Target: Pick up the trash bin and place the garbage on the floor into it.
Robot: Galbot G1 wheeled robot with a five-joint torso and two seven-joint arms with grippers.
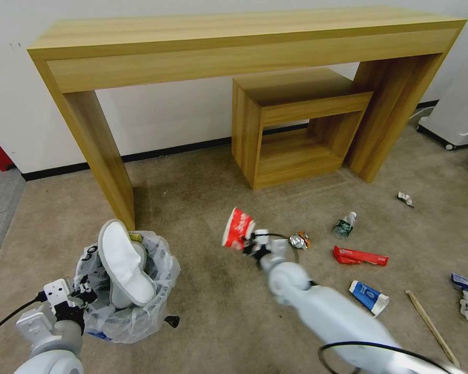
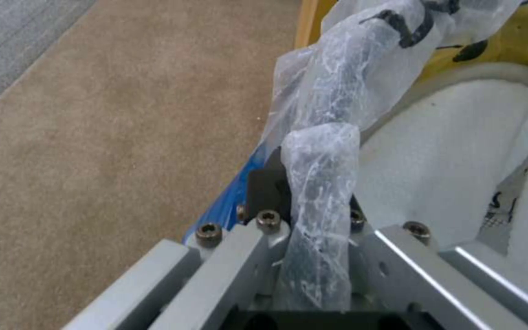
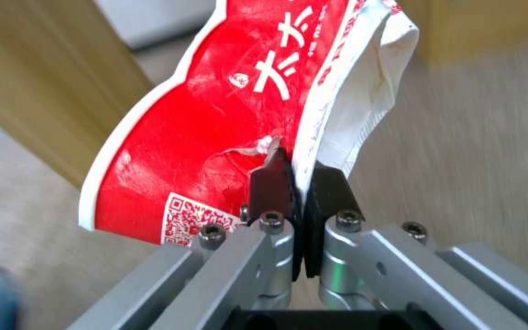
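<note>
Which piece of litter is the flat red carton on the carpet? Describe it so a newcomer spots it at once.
Start at the long wooden table and drop to the beige carpet before its right leg. Just below the small green-labelled bottle lies the flat red carton, long and narrow. Unlike the crumpled red cup pinched in the right gripper, it lies untouched on the floor.

The left gripper (image 2: 313,192) is closed on the bagged rim of the trash bin (image 2: 331,105) at the centre of the frame. A white slipper (image 2: 453,151) lies inside, at right. The floor (image 2: 105,137) fills the left.
</note>
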